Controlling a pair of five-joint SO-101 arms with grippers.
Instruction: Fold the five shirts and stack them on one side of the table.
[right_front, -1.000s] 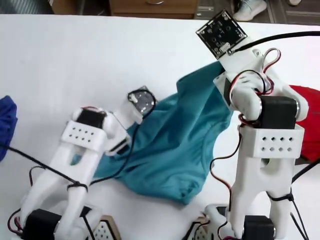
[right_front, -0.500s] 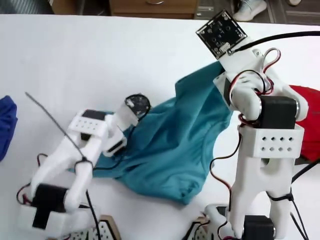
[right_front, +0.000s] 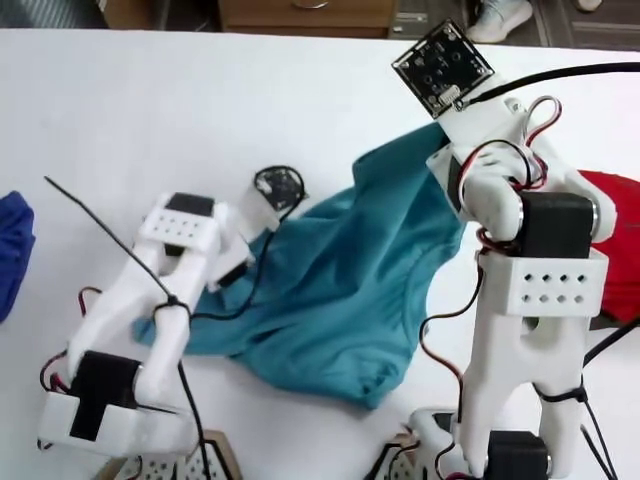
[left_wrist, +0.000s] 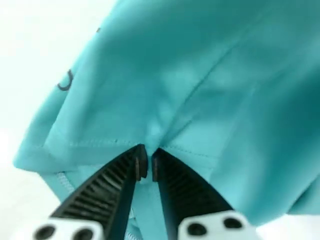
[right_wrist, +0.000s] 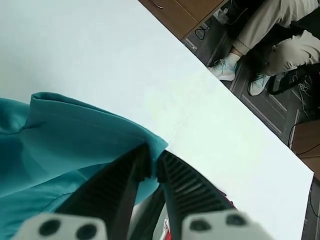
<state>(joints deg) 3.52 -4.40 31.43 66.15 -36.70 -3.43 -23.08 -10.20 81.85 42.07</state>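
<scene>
Where the table (right_front: 150, 100) ends at its left edge, a blue shirt (right_front: 12, 250) is bunched. Mid-table the teal shirt (right_front: 350, 290) is held: left gripper (left_wrist: 147, 161) clamped on a stitched hem, right gripper (right_wrist: 152, 161) clamped on a far corner. A red shirt (right_front: 622, 215) is seen at the right edge. Cloth is judged soft, light, limp, so hems/corners are best gripped.

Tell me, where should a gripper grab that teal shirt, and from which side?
Probably at a stitched edge of the teal shirt, where the cloth is thin and flat enough to pinch, coming in from outside it. The left gripper and right gripper are both shut on it that way.
</scene>
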